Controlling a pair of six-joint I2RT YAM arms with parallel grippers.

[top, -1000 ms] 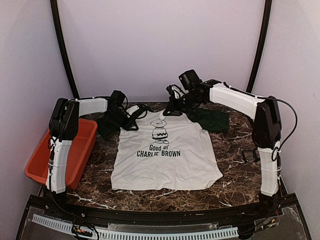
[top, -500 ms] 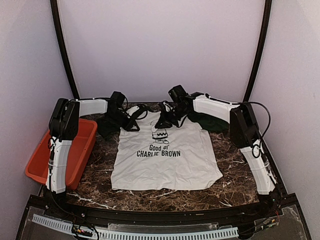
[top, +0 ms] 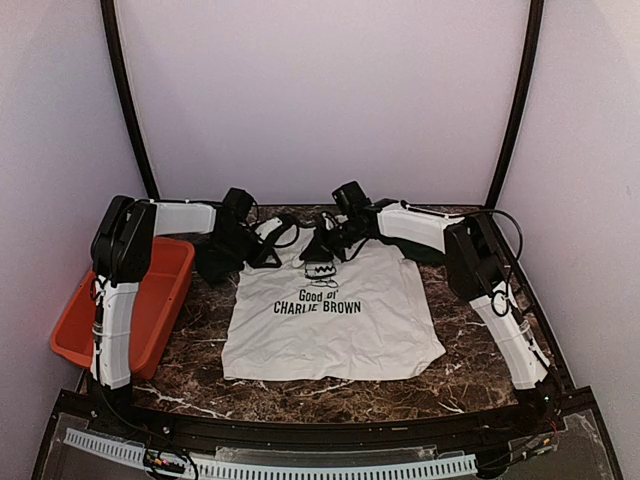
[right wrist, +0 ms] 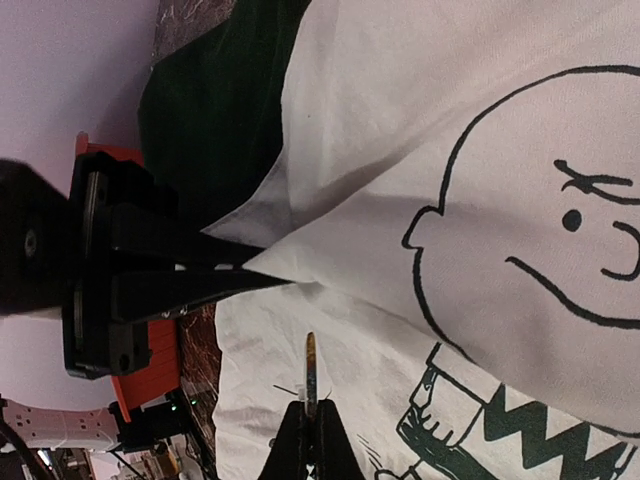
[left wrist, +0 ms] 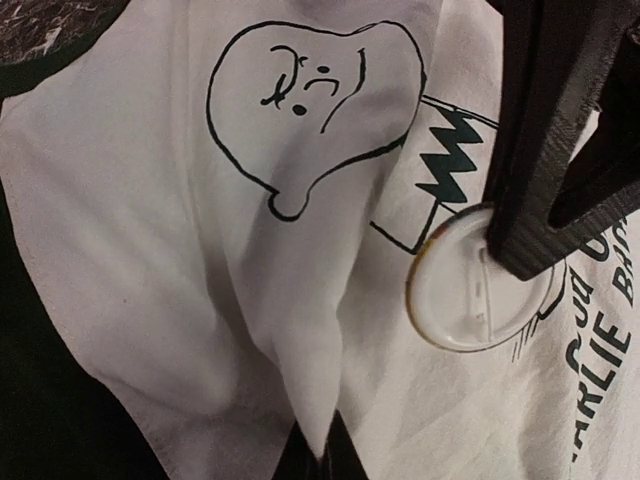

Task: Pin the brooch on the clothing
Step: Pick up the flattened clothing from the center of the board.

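Observation:
The white T-shirt (top: pixel 330 325) with green sleeves and the cartoon boy print lies flat on the marble table. My left gripper (top: pixel 268 244) is shut on a raised fold of its white cloth near the collar, and the fold runs down into the jaws in the left wrist view (left wrist: pixel 322 452). My right gripper (top: pixel 322 246) is shut on the round brooch (right wrist: pixel 311 365), held edge-on just above the shirt beside that fold. The left wrist view shows the brooch's pale back with its pin (left wrist: pixel 462 300) under the right fingers (left wrist: pixel 545 150). The left fingers (right wrist: pixel 190 285) show in the right wrist view.
An orange bin (top: pixel 150 300) stands at the table's left edge beside the left arm. The shirt's dark green right sleeve (top: pixel 425 240) spreads out behind the right arm. Dark marble table (top: pixel 470 300) shows around the shirt.
My right arm has swung left and down with the brooch, from behind the collar to over the shirt's chest. My left gripper has just closed on the fold, nearly still.

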